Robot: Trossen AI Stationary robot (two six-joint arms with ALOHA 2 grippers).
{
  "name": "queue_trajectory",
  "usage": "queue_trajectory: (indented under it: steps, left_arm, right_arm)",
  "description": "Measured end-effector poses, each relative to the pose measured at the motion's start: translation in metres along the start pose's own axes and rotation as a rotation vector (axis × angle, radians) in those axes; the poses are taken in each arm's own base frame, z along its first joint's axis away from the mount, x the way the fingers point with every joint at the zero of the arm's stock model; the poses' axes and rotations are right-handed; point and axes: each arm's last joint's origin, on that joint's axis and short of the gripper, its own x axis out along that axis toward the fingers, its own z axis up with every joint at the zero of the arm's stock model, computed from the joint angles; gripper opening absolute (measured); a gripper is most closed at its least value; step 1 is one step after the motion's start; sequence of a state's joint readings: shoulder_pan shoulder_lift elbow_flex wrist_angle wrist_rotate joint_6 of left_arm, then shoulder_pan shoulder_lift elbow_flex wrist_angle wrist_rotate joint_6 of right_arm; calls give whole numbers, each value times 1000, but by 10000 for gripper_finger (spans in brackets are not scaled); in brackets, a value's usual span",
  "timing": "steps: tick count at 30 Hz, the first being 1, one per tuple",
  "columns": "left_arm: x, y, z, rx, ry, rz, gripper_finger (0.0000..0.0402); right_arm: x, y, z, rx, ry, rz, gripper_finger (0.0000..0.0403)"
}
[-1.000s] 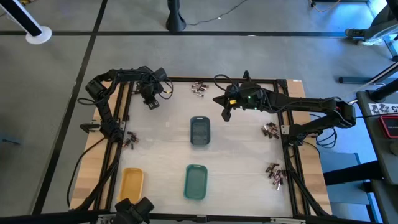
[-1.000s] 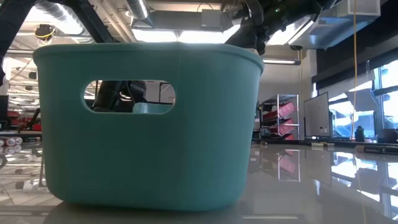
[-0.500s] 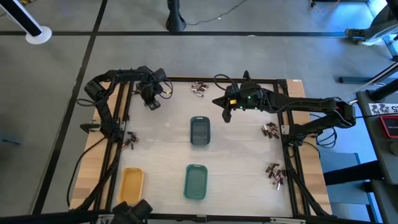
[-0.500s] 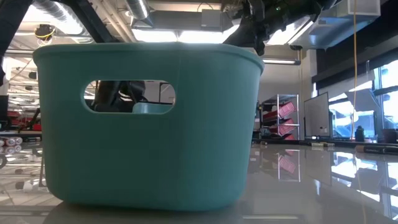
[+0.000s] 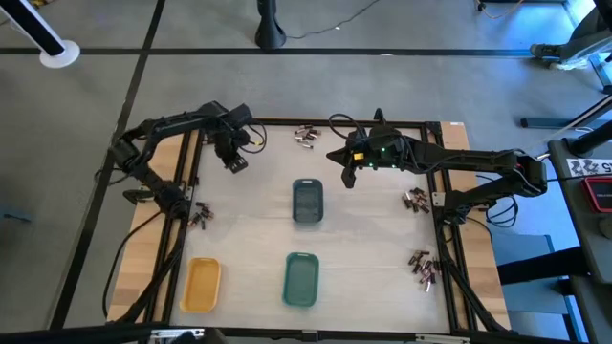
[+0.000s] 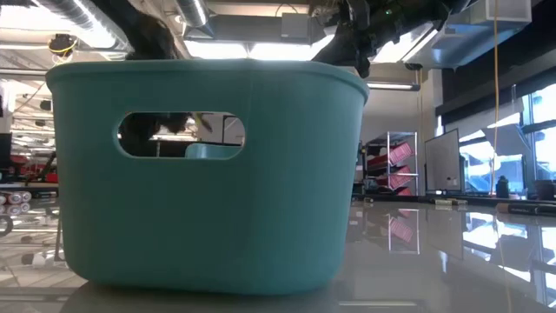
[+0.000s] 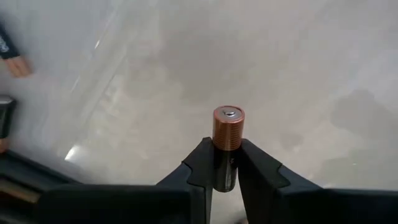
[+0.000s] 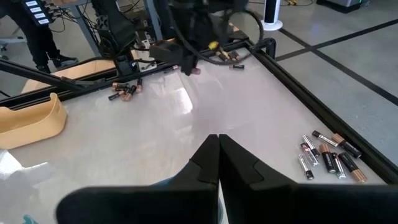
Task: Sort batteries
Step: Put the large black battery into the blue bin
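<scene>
I have the left tool clamped on a small copper-topped dark cylinder battery, its long axis along the fingers, copper end outward, above bare pale counter near the far-left edge. Right tool hangs shut, empty.

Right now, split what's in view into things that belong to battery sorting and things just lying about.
Job:
- battery clamped in the left end effector
- loose batteries
- yellow tray
- green tray
- grey-blue tray

Lying about:
- cables by the table frame
- white post on the floor
</scene>
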State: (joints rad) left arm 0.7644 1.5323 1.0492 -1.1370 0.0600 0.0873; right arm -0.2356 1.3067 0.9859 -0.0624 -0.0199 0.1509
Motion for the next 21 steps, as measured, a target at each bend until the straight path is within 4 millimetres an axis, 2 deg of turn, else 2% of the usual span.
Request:
queue_trajectory:
  steps: [4, 9, 15, 21]
  left_arm:
    - [-16, -28, -2, -9, -131, -139, 40]
    - [-25, -70, 11, 26, -324, -278, 45]
    - [-19, -116, 31, 101, -472, -395, 52]
    - [2, -141, 49, 81, -478, -490, 54]
  right_arm:
    - [0, 0, 0, -8, 0, -1, 5]
    - [0, 0, 0, -28, -1, -6, 5]
    - [0, -1, 0, -28, 2, -32, 5]
    - [-1, -3, -8, -28, 83, -50, 5]
